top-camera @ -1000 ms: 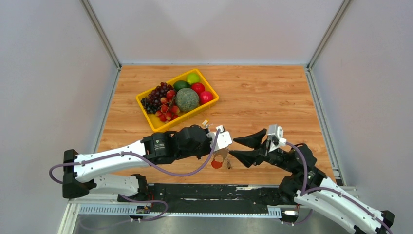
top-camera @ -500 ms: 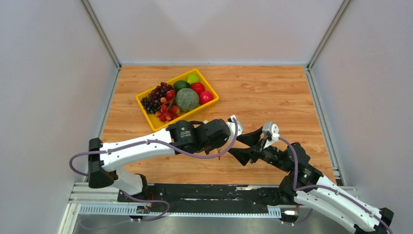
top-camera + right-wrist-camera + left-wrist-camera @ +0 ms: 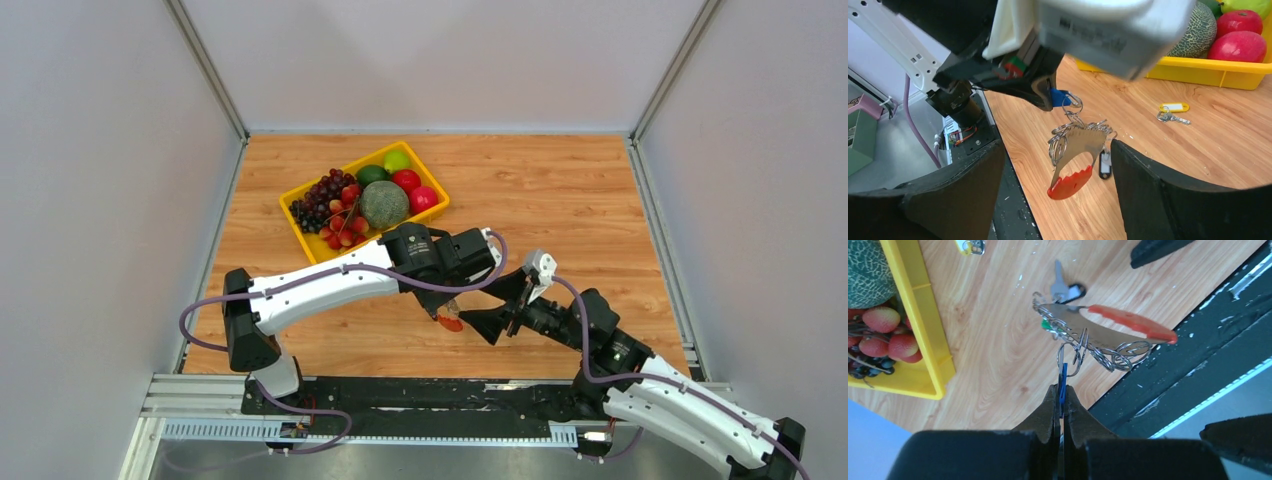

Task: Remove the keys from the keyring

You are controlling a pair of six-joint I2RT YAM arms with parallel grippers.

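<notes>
My left gripper [image 3: 446,306] [image 3: 1062,388] is shut on a blue key head [image 3: 1063,382] [image 3: 1060,97]. The keyring [image 3: 1087,341] [image 3: 1075,136] hangs from it above the table: a cluster of silvery rings, a metal plate and a red fob [image 3: 450,323] [image 3: 1130,323] [image 3: 1071,185]. My right gripper [image 3: 492,305] [image 3: 1057,150] is open, with one finger on each side of the hanging keyring and not touching it. A black-headed key [image 3: 1068,290] [image 3: 1104,163] hangs from the cluster above the wood. A yellowish-headed key [image 3: 970,246] [image 3: 1173,108] lies farther off.
A yellow tray [image 3: 322,257] [image 3: 923,340] [image 3: 1198,70] of grapes, strawberries, a melon and other fruit sits at the back left. The black rail [image 3: 1198,340] along the table's near edge is just below the keyring.
My left gripper has turned and come down a little, carrying the keyring. My right gripper has moved down, and its open fingers now sit either side of the keyring.
</notes>
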